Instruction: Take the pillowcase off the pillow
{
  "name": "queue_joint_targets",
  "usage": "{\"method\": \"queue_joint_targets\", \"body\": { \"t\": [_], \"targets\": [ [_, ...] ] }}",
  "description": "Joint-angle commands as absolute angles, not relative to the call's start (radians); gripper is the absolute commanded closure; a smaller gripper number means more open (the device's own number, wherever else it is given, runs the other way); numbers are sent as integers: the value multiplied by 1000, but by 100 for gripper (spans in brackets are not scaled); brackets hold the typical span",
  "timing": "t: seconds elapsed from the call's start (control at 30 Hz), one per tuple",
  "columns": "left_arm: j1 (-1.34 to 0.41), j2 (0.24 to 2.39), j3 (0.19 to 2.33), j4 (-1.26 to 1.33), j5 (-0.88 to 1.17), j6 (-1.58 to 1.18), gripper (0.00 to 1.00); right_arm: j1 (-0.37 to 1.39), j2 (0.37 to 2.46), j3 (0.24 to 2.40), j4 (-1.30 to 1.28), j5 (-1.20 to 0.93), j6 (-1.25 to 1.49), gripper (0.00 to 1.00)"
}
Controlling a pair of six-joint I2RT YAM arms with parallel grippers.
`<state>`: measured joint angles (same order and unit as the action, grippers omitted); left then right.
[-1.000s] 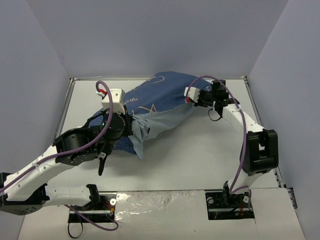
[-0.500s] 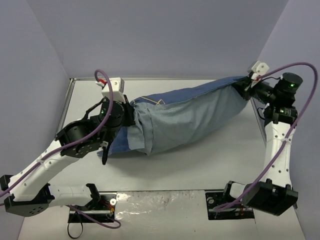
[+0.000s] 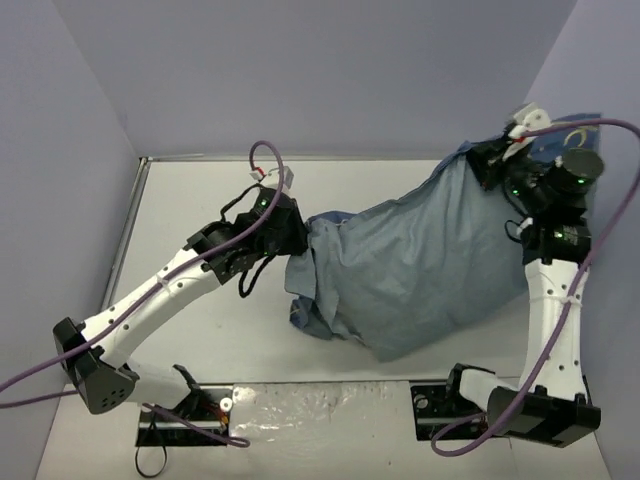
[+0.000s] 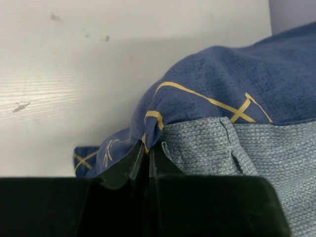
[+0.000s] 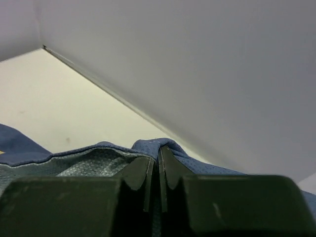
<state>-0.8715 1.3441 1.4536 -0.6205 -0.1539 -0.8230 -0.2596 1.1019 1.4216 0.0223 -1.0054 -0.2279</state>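
The pillowcase (image 3: 420,265) hangs stretched between my two grippers, mostly its pale grey-blue face showing, with a dark blue patterned strip at the top right. My left gripper (image 3: 296,232) is shut on its left edge well above the table; the left wrist view shows the jaws (image 4: 146,154) pinching the dark blue fabric (image 4: 222,94) with yellow lines. My right gripper (image 3: 488,160) is raised high at the back right and shut on the other end; the right wrist view shows its jaws (image 5: 158,165) closed on a blue fold (image 5: 153,144). The white pillow is hidden.
The white table (image 3: 190,190) is boxed in by grey walls (image 3: 320,70) on the back and sides. The right arm's upright links (image 3: 550,300) stand along the right edge. A foil-covered strip (image 3: 320,405) lies at the near edge between the arm bases.
My right gripper has lifted its end of the pillowcase up at the back right. My left gripper has moved right with its edge. The fabric now hangs down broad and loose.
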Motion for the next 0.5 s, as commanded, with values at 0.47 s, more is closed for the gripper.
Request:
{"method": "queue_joint_targets", "body": {
  "t": [0.47],
  "targets": [
    [-526,1718,1635,-436,110,-683,98,31,1620,1428,107,-139,-199,100]
  ]
}}
